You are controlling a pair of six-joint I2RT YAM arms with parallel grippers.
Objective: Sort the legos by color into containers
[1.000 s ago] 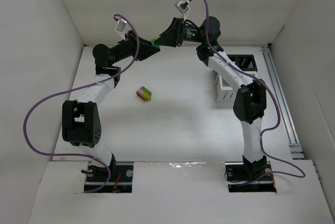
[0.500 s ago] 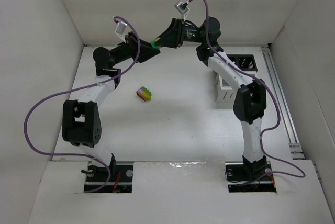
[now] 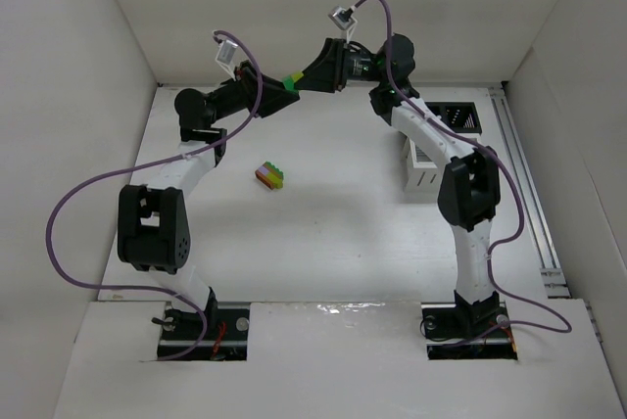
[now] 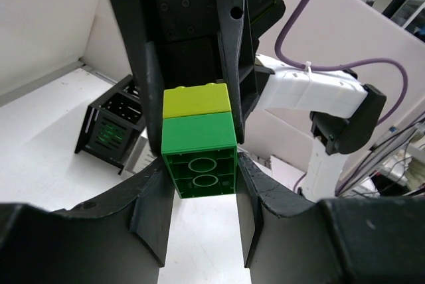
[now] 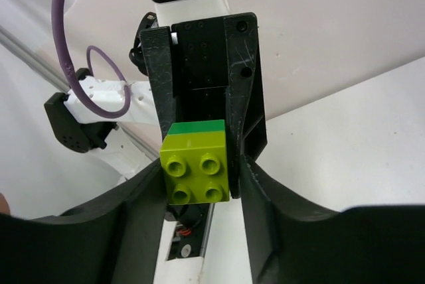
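Observation:
A green lego [image 4: 199, 161] and a lime lego [image 4: 197, 100] are joined as one short stack [image 3: 290, 81], held in the air above the back of the table. My left gripper [image 4: 201, 178] is shut on the green lego. My right gripper [image 5: 199, 178] faces it from the other side and is closing on the lime lego [image 5: 196, 168]. In the top view the left gripper [image 3: 284, 85] and right gripper [image 3: 299, 79] meet tip to tip. A multicoloured stack of legos [image 3: 271, 175] lies on the table. The white container pair [image 3: 423, 172] and black container pair [image 3: 458, 116] stand at the right.
The black container [image 4: 109, 128] shows behind the grippers in the left wrist view. White walls enclose the table on the left, back and right. A metal rail [image 3: 524, 184] runs along the right edge. Purple cables loop off both arms.
The left gripper stays shut on the joined green and lime legos; the right gripper has opened slightly and is closing again. The meeting point has shifted only slightly, and the right wrist has drawn back a little.

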